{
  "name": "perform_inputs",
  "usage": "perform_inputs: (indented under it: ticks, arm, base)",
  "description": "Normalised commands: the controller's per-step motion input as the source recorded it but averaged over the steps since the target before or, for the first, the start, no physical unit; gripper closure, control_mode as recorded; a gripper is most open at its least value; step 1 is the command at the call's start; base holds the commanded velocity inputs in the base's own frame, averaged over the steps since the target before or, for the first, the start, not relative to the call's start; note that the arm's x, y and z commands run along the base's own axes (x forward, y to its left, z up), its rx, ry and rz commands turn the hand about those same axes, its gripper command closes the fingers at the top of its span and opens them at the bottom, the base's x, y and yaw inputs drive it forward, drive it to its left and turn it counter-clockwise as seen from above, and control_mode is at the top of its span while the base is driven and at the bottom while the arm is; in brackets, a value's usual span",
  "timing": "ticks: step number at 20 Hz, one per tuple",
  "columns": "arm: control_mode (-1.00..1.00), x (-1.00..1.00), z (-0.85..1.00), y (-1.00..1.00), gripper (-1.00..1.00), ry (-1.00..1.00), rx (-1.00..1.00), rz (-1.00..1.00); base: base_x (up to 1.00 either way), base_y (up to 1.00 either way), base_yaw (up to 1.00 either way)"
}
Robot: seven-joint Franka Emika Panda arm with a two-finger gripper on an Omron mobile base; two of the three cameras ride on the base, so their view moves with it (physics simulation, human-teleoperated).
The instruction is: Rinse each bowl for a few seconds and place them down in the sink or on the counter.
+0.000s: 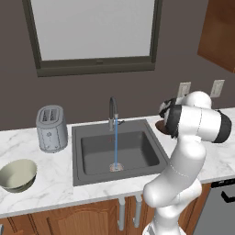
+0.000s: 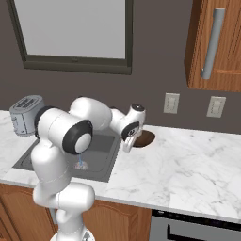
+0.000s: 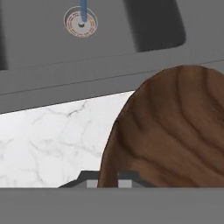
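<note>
The dark brown wooden bowl [image 3: 175, 131] sits on the white marble tabletop [image 2: 188, 164] just right of the sink [image 1: 92, 133], close to the back wall; in the hand view its grained rim and inside loom large on the right, and its near edge runs down between the two finger tips at the bottom of that view. The tool [image 3: 107, 180] is nearly closed, its fingers drawn in narrow on the bowl's rim, so it appears to pinch that rim. In the right base view the bowl [image 2: 145, 138] peeks out as a brown arc just beyond the white wrist, resting on the marble beside the basin's edge; in the left base view a sliver of it [image 1: 160, 126] shows behind the arm's dark elbow joint. A thin blue stream of water [image 1: 116, 142] falls from the slim dark faucet [image 1: 112, 110] onto the round drain [image 3: 81, 22] of the dark grey basin. Well to the left, across the sink, the pale cream-green bowl [image 1: 18, 174] stands upright on the tabletop near its front edge, and the silver toaster [image 1: 51, 128] stands behind it, beside the sink's left rim.
</note>
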Motion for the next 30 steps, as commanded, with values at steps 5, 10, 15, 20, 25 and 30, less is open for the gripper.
perform_inputs:
  ticks: [5,10,15,20,25,30]
  arm:
    - [-1.0,0.07,-0.41,-0.17,-1.0,0.04,-0.02,0.0]
    - [-1.0,0.1,-0.25,-0.12,-1.0,0.02,-0.03,0.0]
    - [-1.0,0.06,0.07,-0.08,-1.0,-0.01,-0.02,0.0]
    - [-1.0,-0.01,0.41,0.0,-1.0,-0.03,-0.01,0.0]
    - [-1.0,-0.13,0.73,0.09,-1.0,-0.02,-0.03,0.02]
    - [-1.0,-0.44,0.74,0.35,-1.0,-0.02,-0.08,0.11]
  base:
    - [0.0,0.0,0.0]
    - [0.0,0.0,0.0]
    - [0.0,0.0,0.0]
    - [0.0,0.0,0.0]
    - [0.0,0.0,0.0]
    - [0.0,0.0,0.0]
